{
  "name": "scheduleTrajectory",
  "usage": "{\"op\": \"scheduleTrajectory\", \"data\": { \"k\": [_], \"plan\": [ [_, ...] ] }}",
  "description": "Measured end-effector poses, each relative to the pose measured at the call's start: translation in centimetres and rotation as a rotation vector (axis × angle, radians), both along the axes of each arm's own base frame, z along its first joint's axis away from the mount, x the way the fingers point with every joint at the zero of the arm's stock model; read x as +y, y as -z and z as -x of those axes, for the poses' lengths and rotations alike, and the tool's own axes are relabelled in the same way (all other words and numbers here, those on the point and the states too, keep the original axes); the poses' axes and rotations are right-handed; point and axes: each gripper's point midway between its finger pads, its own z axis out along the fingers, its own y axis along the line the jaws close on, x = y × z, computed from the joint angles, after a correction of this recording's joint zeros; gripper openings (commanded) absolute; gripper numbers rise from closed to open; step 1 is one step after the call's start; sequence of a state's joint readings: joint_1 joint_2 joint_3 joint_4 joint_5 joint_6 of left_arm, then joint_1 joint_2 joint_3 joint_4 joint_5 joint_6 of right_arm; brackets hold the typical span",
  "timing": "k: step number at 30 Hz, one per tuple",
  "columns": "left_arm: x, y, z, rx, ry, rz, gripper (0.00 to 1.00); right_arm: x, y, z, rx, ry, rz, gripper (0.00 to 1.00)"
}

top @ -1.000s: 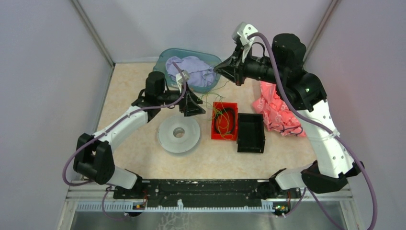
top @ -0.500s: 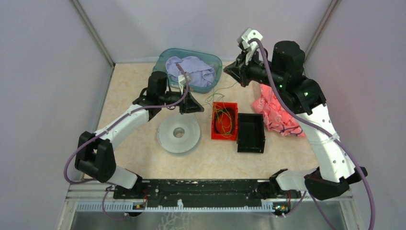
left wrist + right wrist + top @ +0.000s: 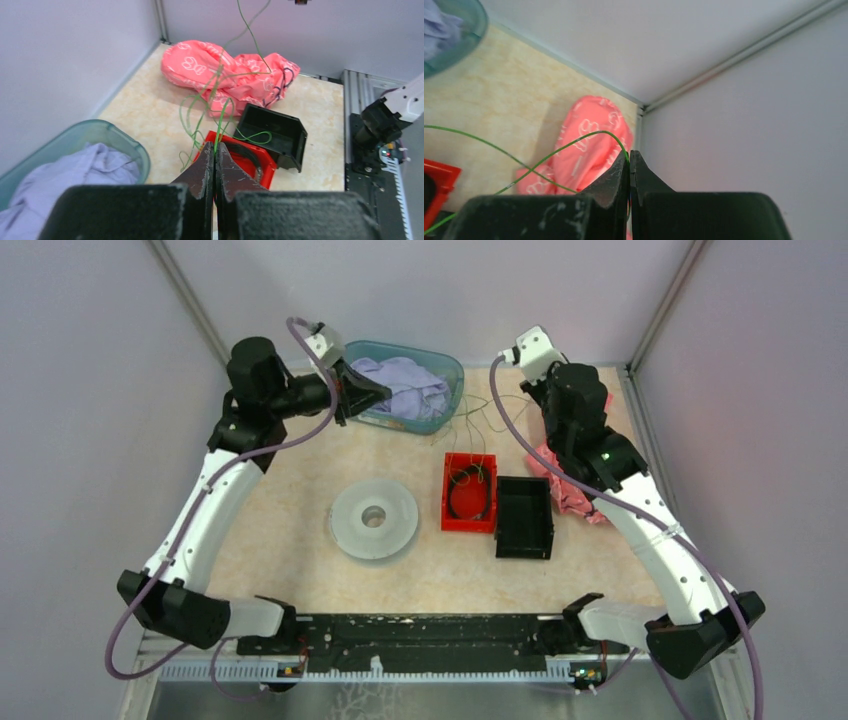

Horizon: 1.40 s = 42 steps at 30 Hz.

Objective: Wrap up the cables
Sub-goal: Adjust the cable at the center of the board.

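Both arms are raised over the far half of the table. The left gripper hangs above the left end of the teal basin, which holds a crumpled lilac cloth. Its fingers are pressed flat together, and a green strand of the cables comes out from between their tips. The right gripper is up near the back right corner, above the pink patterned cloth. It is likewise clamped tight, with a green strand arching into the seam between its fingertips. From the two grips the thread-fine wires run in slack loops through the air over the table between the basin and the red bin. Their lower ends trail down into that bin, where a few yellow-green strands lie over a dark loop. In the left wrist view several loops cross in front of the pink cloth. The black bin stands just beside the red bin on its right, open side up. The white spool lies flat on the table to the left of the red bin, apart from the wires.
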State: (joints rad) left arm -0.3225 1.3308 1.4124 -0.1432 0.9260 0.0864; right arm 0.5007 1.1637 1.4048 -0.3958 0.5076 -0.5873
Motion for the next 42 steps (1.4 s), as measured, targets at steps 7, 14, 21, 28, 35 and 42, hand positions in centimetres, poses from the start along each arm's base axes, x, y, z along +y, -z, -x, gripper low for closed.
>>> {"op": "scheduleTrajectory", "data": {
  "k": [7,14,21,28,35,42],
  "plan": [
    [2.2,-6.1,-1.7,-0.097,-0.185,0.035,0.00,-3.2,1.4,-0.1,0.022,0.144,0.109,0.15],
    [4.9,-12.0,-3.0,-0.118,-0.398,0.144,0.00,-1.8,4.3,0.2,0.135,0.048,0.107,0.36],
    [3.2,-10.5,-3.4,0.018,-0.323,0.181,0.00,5.1,10.8,2.8,0.417,-0.348,0.002,0.70],
    [0.7,-7.8,-3.9,0.135,-0.230,0.171,0.00,11.0,10.9,6.3,0.536,-0.681,-0.166,0.73],
    [-2.2,-7.0,-1.2,0.197,-0.061,0.182,0.00,15.3,7.6,4.9,0.474,-0.791,-0.386,0.72],
    [-3.2,-8.0,0.4,0.273,0.045,0.237,0.00,19.1,9.9,3.1,0.483,-0.877,-0.562,0.71]
  ]
}}
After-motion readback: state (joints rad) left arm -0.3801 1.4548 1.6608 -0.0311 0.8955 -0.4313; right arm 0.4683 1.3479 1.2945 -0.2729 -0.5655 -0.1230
